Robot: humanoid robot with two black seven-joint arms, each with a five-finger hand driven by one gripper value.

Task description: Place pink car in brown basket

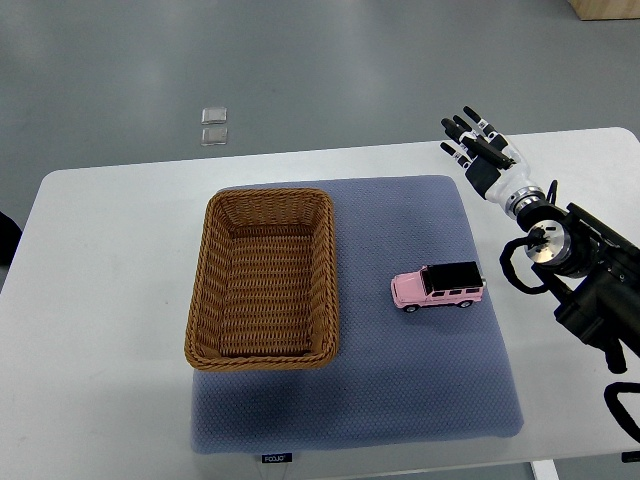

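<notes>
Brown basket [262, 278], pink car [438, 287], right hand [478, 150], all on or over the white table.
The car sits on the blue mat [400, 400], right of the empty basket; the hand hangs well beyond it, fingers [462, 128] extended, holding nothing.

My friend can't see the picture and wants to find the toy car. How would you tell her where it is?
Look for the white table with the blue-grey padded mat on it. On the mat's left side sits an empty brown woven wicker basket; to the right of it, apart from it, stands the small pink toy car with a black roof. It is the only pink thing and the only toy there.
</notes>
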